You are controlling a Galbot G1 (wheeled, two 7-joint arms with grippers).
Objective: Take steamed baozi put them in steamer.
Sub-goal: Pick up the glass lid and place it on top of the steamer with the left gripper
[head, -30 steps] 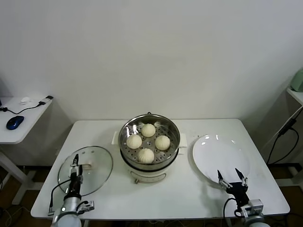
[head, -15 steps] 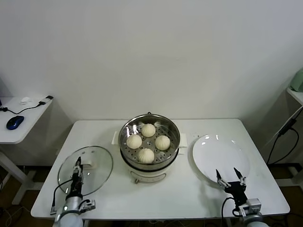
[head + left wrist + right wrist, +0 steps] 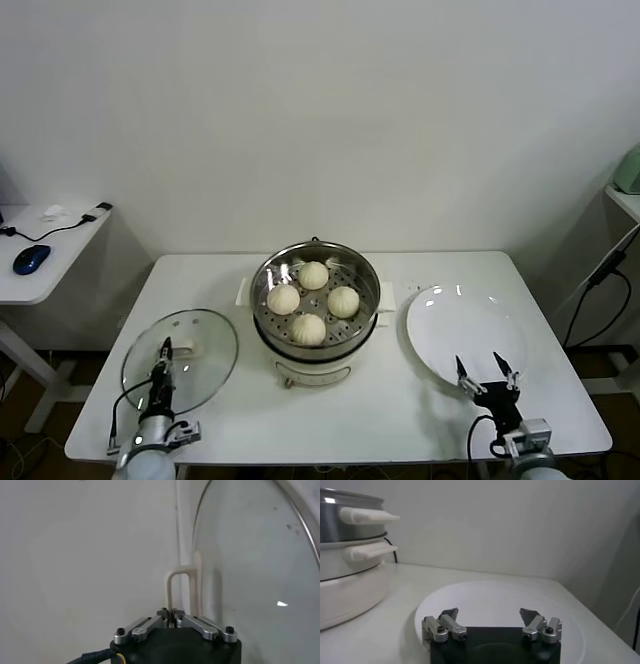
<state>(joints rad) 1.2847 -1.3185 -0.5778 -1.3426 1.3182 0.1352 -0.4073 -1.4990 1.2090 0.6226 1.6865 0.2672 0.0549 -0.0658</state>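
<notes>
Four steamed baozi (image 3: 313,300) sit on the perforated tray inside the steamer (image 3: 316,345), a shiny steel pot on a white base with side handles, standing at the middle of the white table (image 3: 400,410). The buns lie in a loose diamond, apart from one another, and nothing covers the pot.

To the robot's left of the steamer, the glass lid (image 3: 205,345) lies flat on the table, its white handle (image 3: 181,587) facing up. The left gripper (image 3: 164,350) is at the near part of the lid, at that handle; its jaws are closing on it.

To the robot's right of the steamer lies a flat white plate (image 3: 465,325), bare. The right gripper (image 3: 481,365) hovers at the plate's near rim, jaws spread wide and holding nothing.

Beyond the table's left end, a side desk (image 3: 60,260) carries a blue computer mouse (image 3: 31,258) and a cable.
</notes>
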